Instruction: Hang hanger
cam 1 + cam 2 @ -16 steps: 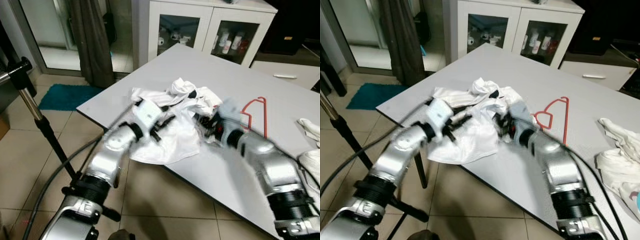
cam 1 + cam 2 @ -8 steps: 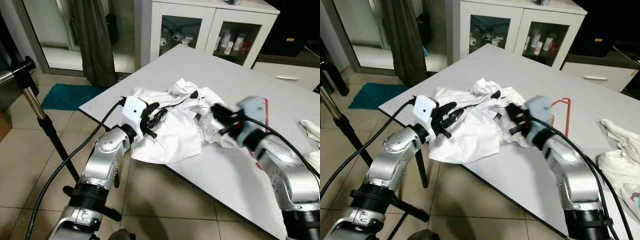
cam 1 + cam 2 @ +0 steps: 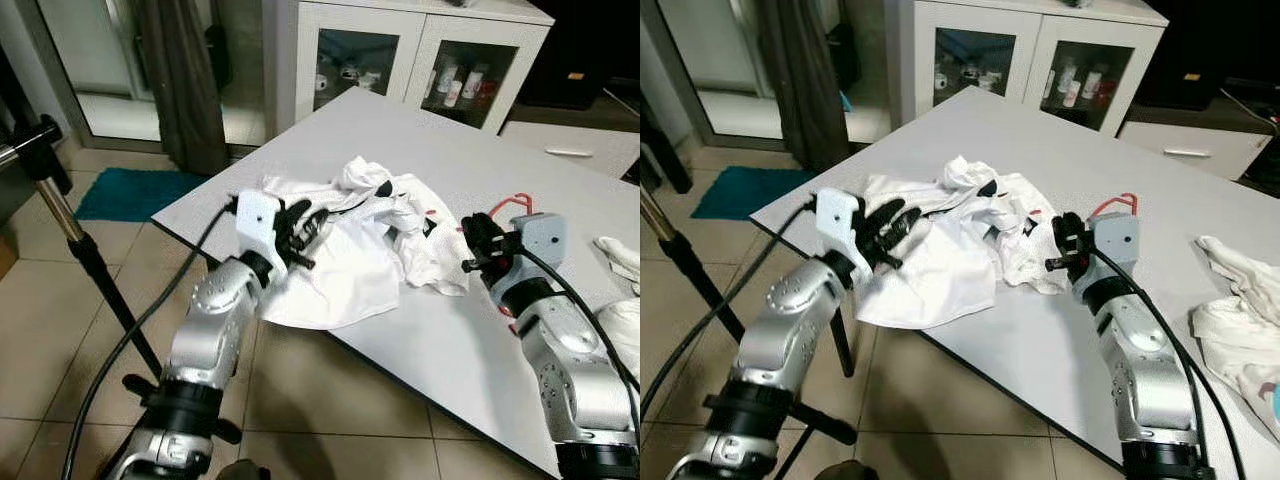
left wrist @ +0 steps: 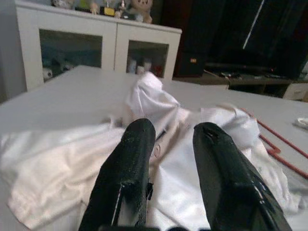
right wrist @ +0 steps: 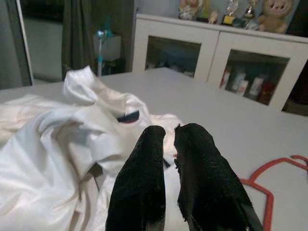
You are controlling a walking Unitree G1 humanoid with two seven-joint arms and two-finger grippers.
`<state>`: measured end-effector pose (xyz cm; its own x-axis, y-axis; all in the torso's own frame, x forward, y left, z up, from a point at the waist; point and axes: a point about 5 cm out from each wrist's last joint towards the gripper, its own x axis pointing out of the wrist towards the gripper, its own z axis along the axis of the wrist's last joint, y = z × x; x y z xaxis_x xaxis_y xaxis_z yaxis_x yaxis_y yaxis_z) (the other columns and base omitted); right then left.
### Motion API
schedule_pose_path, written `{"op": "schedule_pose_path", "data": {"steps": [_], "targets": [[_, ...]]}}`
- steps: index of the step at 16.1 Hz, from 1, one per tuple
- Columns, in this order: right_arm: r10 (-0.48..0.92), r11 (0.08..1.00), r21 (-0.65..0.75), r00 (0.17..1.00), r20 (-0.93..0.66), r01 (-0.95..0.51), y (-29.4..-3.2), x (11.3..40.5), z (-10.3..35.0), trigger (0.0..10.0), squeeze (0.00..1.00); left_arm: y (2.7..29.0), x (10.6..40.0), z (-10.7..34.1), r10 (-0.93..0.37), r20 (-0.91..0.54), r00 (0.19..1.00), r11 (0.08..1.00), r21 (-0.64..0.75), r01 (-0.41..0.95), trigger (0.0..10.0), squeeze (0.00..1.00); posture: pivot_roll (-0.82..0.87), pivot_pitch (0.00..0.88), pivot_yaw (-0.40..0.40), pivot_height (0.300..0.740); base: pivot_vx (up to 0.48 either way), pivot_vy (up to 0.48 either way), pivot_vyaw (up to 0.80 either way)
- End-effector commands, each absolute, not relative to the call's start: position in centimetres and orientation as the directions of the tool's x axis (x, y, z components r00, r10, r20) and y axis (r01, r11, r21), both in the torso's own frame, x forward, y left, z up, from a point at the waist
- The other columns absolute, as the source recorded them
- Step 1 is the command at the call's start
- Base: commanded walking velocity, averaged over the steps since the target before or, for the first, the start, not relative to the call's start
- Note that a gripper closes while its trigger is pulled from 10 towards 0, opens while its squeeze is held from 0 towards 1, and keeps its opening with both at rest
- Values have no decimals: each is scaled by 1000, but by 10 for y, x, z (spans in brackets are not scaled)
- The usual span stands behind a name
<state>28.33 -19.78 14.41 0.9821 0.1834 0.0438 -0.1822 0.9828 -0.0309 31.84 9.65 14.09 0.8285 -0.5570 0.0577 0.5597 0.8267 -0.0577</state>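
Note:
A crumpled white garment [image 3: 350, 245] lies on the grey table [image 3: 430, 130] near its front left corner. The red wire hanger [image 3: 1116, 203] lies flat on the table just right of the garment, mostly hidden behind my right wrist. In the right wrist view the hanger [image 5: 263, 186] lies to the right of the fingers. My left gripper [image 3: 305, 222] hovers open over the garment's left part, with nothing between its fingers [image 4: 137, 139]. Close to the garment's right edge is my right gripper [image 3: 470, 243], its fingers [image 5: 192, 144] together and holding nothing.
A white cabinet [image 3: 420, 50] with glass doors stands behind the table. Left of the table corner stands a black and silver stand pole [image 3: 60, 200], with a teal mat [image 3: 125, 190] on the tiled floor. Another white cloth [image 3: 1240, 320] lies at the table's right.
My right gripper has drawn back to the right, off the garment, and now covers most of the hanger. The left gripper has stayed over the garment's left part.

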Motion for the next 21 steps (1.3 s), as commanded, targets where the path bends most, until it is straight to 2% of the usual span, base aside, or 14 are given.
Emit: {"op": "schedule_pose_path", "data": {"steps": [1, 4, 7, 9, 19, 21], "targets": [[170, 985, -43, 984, 50, -168, -198, 283, 143, 10000, 0, 90, 316, 145, -573, 68, 817, 816, -39, 576, 10000, 0, 44, 0, -41, 723, 0, 0, 0], [262, 965, -47, 962, 77, -259, -193, 276, 147, 10000, 0, 83, 307, 141, -645, 35, 763, 763, -21, 646, 10000, 0, 39, 0, -43, 723, 0, 0, 0], [243, 968, -75, 967, 80, -238, -211, 274, 151, 10000, 0, 85, 296, 139, -739, 10, 674, 671, 103, 734, 10000, 0, 40, 0, -46, 723, 0, 0, 0], [229, 972, -79, 970, 83, -223, -214, 275, 150, 10000, 0, 92, 300, 141, -728, 11, 685, 681, 128, 721, 10000, 0, 43, 0, -46, 723, 0, 0, 0], [226, 973, -70, 968, 105, -220, -212, 277, 154, 10000, 0, 86, 301, 143, -743, 13, 669, 663, 142, 735, 10000, 0, 33, 0, -40, 723, 0, -467, 0], [232, 972, -72, 967, 108, -225, -210, 279, 155, 10000, 0, 86, 302, 143, -740, 16, 673, 669, 123, 733, 10000, 0, 36, 0, -40, 723, 0, 0, 0]]}}
